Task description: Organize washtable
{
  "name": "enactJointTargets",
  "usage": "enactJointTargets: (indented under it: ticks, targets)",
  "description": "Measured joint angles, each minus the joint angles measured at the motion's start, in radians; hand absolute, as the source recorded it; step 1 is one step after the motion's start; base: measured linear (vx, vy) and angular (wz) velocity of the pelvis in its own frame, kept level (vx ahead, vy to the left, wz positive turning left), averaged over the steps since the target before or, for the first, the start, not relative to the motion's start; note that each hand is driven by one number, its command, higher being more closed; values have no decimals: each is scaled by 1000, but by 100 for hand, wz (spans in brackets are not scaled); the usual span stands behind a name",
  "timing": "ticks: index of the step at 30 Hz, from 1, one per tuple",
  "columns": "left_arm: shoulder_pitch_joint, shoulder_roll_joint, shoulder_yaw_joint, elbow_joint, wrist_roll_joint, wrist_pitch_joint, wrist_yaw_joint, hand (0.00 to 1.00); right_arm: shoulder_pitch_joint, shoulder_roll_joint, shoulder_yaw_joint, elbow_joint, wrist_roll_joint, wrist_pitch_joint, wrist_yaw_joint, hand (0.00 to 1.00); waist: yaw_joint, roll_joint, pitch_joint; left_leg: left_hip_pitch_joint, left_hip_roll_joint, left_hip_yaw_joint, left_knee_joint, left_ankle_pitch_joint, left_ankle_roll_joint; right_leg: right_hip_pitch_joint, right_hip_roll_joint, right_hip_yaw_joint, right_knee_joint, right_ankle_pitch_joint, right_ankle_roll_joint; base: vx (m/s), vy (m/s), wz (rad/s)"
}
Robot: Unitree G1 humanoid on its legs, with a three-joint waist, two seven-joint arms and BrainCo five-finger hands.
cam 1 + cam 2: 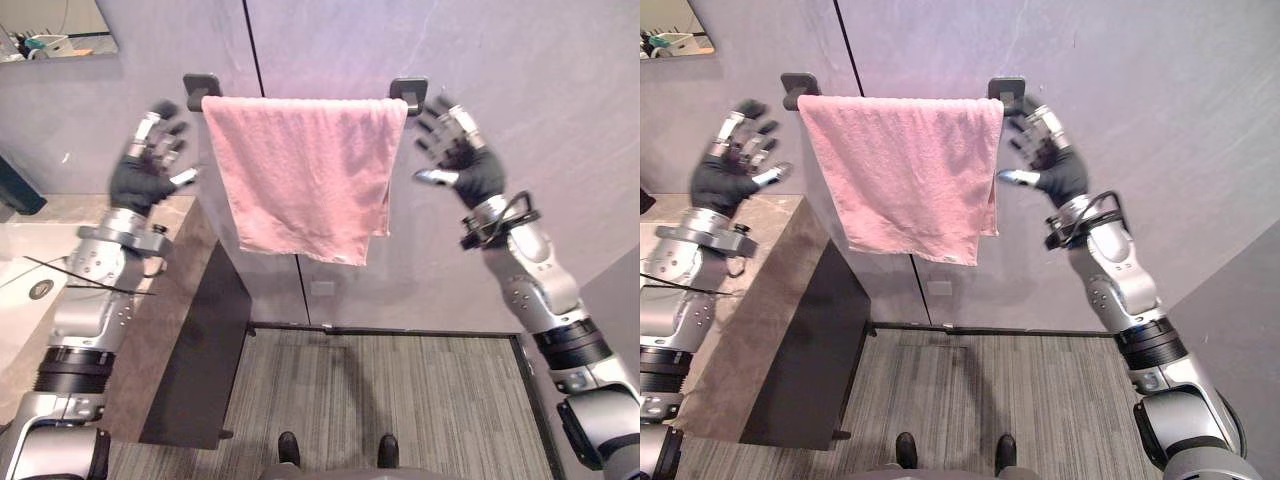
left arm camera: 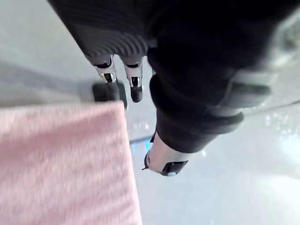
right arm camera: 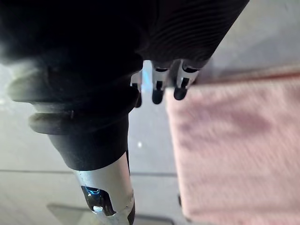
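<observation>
Grey wall panels (image 1: 500,70) close off the back of the room, and in the upper middle of the frame we see the pink towel (image 1: 300,170) draped over a rail between a dark left bracket (image 1: 197,86) and a dark right bracket (image 1: 408,92), hanging flat against the wall with its lower edge well above the striped grey carpet (image 1: 380,390). At the left of the frame stands the stone-topped table (image 1: 70,215), with a white basin (image 1: 15,285) at the lower left edge and a dark side panel (image 1: 200,360) below it; a corner of a mirror (image 1: 50,30) shows at the upper left. We find the left hand (image 1: 140,175) raised just left of the left bracket, fingers spread wide and holding nothing, apart from the towel's edge. On the other side the right hand (image 1: 470,165) is raised just right of the right bracket, likewise spread wide and empty, its thumb pointing toward the towel's right edge without touching it
</observation>
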State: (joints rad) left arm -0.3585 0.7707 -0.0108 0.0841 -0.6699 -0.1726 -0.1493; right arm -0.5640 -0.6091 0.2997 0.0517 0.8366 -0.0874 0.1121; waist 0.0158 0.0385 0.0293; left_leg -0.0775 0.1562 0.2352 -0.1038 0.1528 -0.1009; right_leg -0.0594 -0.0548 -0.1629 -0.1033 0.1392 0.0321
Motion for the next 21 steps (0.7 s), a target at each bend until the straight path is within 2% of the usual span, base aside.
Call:
enactJointTargets:
  ticks: [4, 8, 11, 15, 21]
  targets:
    - [27, 1, -50, 1, -53, 1, -56, 0, -14, -15, 150, 12, 82, 28, 68, 0, 2, 1, -1, 3, 0, -2, 0, 0, 0, 2, -2, 1, 0, 1, 1, 0, 0, 0]
    - [27, 1, -139, 12, -79, 10, -82, 0, -81, -17, 248, 75, 119, 35, 88, 0, 3, 1, -1, 2, 0, -3, 0, 2, -3, 2, -1, 1, 0, 4, 6, 0, 0, 0]
    - [13, -10, -194, 87, -100, 19, -89, 0, -127, 13, 292, 169, 139, 41, 86, 0, 1, 1, -1, -10, 1, -10, 0, 3, -3, -7, 1, -2, 0, 5, 5, 1, -8, 3]
    - [-91, -34, -238, 171, -104, 38, -84, 0, -159, 47, 300, 243, 139, 54, 71, 0, 7, 1, 6, -74, 1, -18, 0, 22, 2, -64, 4, -12, 4, 22, -7, -13, -8, 7]
    - [-436, -67, -346, 331, -107, 37, -43, 0, -395, 128, 300, 385, 145, 54, 38, 0, 8, 0, 122, -194, 1, -39, 0, 65, 14, -175, 7, -26, 4, 60, -13, -108, -8, 4]
